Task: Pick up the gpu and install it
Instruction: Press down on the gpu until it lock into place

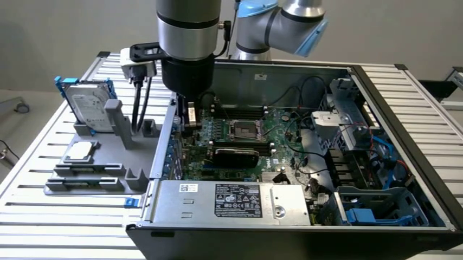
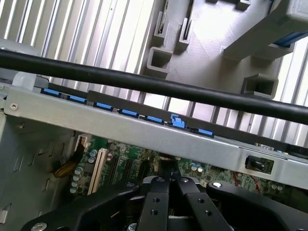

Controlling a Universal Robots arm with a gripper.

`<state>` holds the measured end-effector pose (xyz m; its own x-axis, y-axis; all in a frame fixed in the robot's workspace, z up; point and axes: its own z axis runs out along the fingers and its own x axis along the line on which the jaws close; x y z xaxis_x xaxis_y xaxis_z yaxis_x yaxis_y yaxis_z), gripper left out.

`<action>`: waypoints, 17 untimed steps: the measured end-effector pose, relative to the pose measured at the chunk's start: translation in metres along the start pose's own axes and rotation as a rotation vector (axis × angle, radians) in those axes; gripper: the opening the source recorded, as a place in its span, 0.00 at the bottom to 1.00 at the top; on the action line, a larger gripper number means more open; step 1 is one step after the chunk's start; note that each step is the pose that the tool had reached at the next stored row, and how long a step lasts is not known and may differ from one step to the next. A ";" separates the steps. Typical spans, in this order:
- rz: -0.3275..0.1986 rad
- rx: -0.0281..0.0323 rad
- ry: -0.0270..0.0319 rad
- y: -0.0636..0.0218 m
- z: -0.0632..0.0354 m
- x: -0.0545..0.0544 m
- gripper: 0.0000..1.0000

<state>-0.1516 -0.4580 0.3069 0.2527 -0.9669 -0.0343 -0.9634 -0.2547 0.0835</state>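
The gpu [image 1: 233, 155], a card with a black finned face, stands among the motherboard's expansion slots inside the open computer case [image 1: 405, 108]. My gripper [image 1: 192, 127] reaches down into the case by its wall on the exterior view's left, just above and beside the card's near-wall end. I cannot tell whether it touches the card. In the wrist view my gripper [image 2: 166, 175] has its black fingers pressed together over the green board, with nothing visibly between them. The case's metal wall with blue tabs [image 2: 120, 120] crosses in front.
A grey parts holder [image 1: 108, 157] sits outside the case on the exterior view's left. It carries a silver hard drive in a blue frame [image 1: 90, 108] and flat memory sticks [image 1: 83, 168]. The power supply [image 1: 231, 200] fills the left half of the case's front. A black cable [image 2: 144, 84] crosses the wrist view.
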 end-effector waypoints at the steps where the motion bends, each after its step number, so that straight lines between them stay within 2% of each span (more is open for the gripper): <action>1: 0.000 0.0035 0.0009 -0.0001 0.0010 0.000 0.11; 3: 0.000 0.0076 0.0020 -0.0001 0.0026 0.000 0.11; 17: 0.023 0.0086 0.0001 0.0047 0.0039 -0.001 0.11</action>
<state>-0.1568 -0.4580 0.3034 0.2300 -0.9726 -0.0323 -0.9698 -0.2319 0.0757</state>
